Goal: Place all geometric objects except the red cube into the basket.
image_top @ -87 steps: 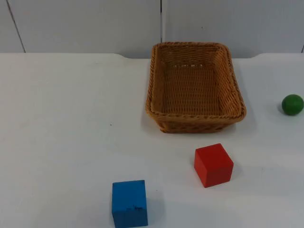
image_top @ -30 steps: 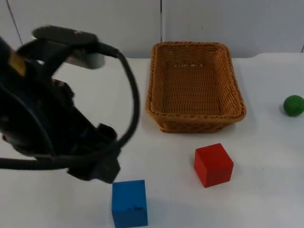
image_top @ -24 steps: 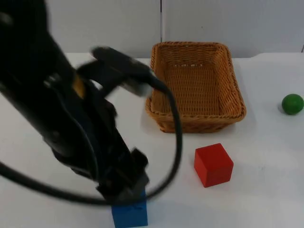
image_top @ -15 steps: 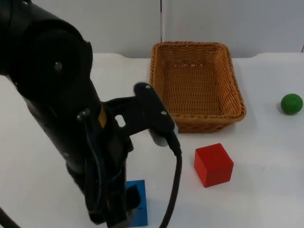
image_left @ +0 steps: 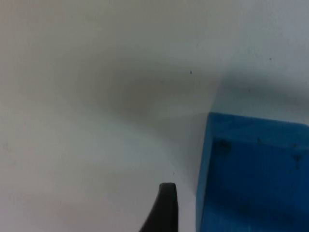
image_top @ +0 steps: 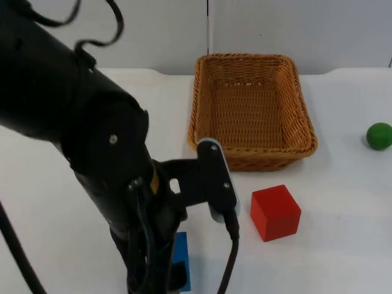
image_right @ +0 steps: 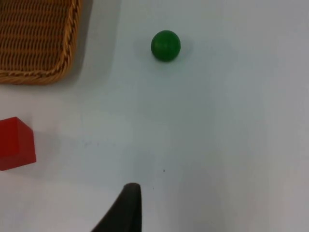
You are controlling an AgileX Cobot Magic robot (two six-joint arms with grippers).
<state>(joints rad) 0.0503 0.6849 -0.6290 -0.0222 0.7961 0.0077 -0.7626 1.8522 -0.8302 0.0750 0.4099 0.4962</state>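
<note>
Counting one blue cube (image_top: pixel 182 263), one red cube (image_top: pixel 275 212), one green ball (image_top: pixel 378 135), one basket (image_top: pixel 252 153).

Left arm (image_top: pixel 92 153): bulky matte-black casing, rounded joint housings, small silver screw heads on the shell, a yellow-orange marking at one joint seam. A black link runs off the wrist, tipped by a pale grey rounded cap. Fingertips (image_left: pixel 163 208) black, narrow, tapering

Basket (image_top: pixel 252 110) woven wicker; blue cube (image_left: pixel 253 179) matt, scuffed.
</note>
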